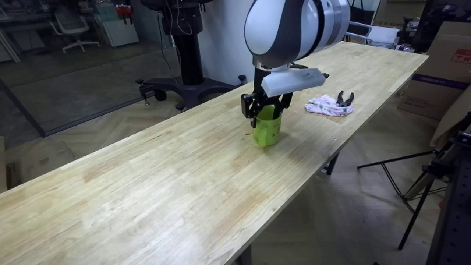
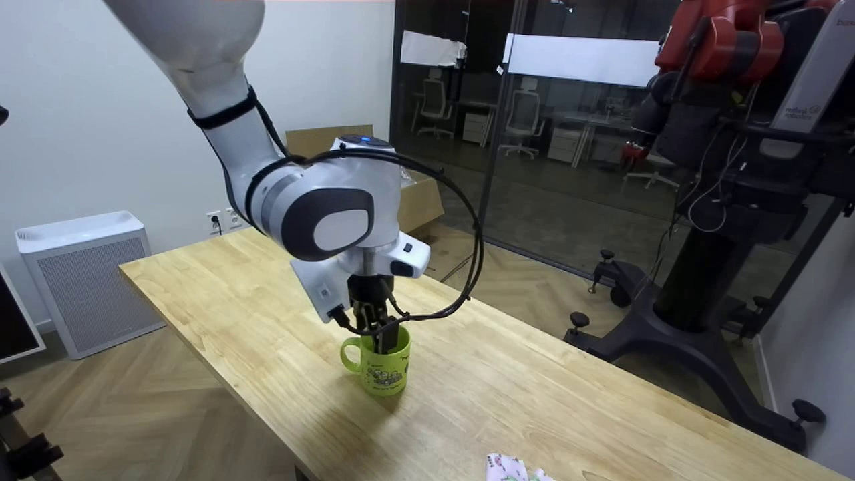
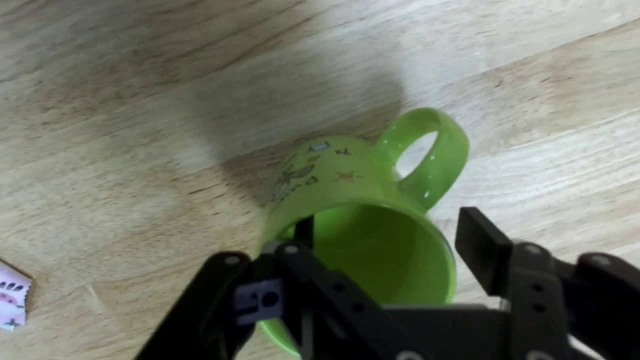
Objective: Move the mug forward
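Note:
A lime-green mug point(image 1: 268, 133) with small dark drawings stands upright on the wooden table; it also shows in an exterior view point(image 2: 386, 375) and the wrist view point(image 3: 345, 172). Its handle is at the upper right of the mug in the wrist view. My gripper point(image 3: 392, 239) points down at the mug's rim with its fingers apart. One finger reaches inside the mug near the left rim. The other finger is outside, to the right of the rim, with a gap between. The gripper also shows in both exterior views point(image 1: 265, 118) point(image 2: 385, 342). Part of the rim is hidden behind the gripper.
A white patterned cloth point(image 1: 325, 106) lies on the wooden table point(image 1: 165, 176), with black-handled pliers point(image 1: 345, 100) on it. A corner of the cloth shows in the wrist view point(image 3: 12, 297). The table's long edges run on both sides of the mug.

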`<control>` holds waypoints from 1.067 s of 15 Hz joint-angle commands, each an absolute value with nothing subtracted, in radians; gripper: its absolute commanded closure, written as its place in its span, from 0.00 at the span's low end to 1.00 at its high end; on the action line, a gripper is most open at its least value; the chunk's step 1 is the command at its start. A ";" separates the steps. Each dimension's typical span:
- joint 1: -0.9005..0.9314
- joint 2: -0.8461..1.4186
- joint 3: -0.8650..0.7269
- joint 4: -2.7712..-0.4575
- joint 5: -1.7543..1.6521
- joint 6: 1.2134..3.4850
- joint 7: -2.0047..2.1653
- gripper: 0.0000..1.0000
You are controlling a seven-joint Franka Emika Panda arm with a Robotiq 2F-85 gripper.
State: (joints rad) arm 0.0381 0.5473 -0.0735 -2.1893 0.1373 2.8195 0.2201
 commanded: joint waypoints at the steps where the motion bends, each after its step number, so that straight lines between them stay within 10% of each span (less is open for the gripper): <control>1: 0.001 0.520 -0.049 -2.222 0.120 2.848 0.140 0.55; 7: -0.010 0.517 -0.027 -2.210 0.071 2.821 0.018 0.97; 16: 0.006 0.539 -0.039 -2.191 0.039 2.823 0.017 0.97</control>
